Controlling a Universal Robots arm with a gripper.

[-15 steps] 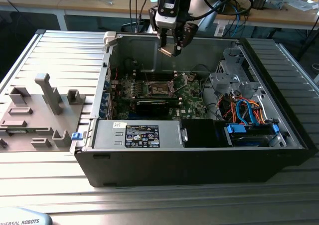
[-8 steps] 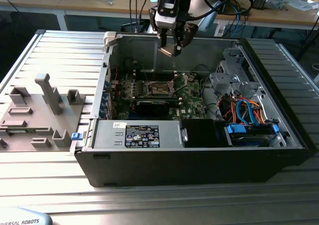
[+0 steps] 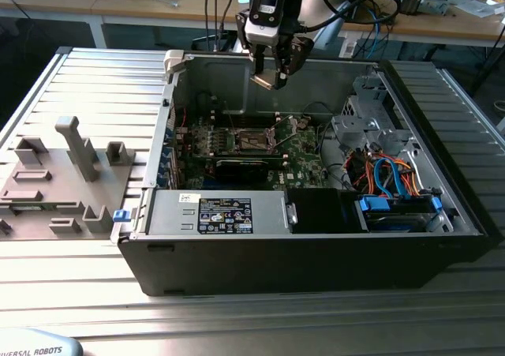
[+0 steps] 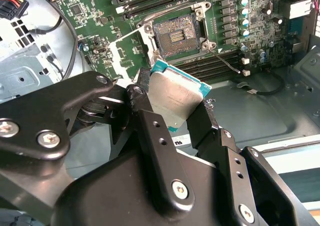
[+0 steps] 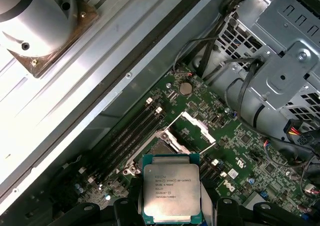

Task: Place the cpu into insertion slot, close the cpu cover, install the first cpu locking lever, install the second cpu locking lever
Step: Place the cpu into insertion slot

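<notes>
i am pinching the flat, square cpu (image 5: 171, 193) by its edges in my black claw (image 4: 175, 103), hovering above the bare socket (image 4: 176, 33) on the green board (image 5: 240, 151); the thin silvery cpu cover (image 5: 196, 131) is standing open.

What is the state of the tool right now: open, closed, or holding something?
Tool: closed on the cpu, holding it in the air over the motherboard.
</notes>
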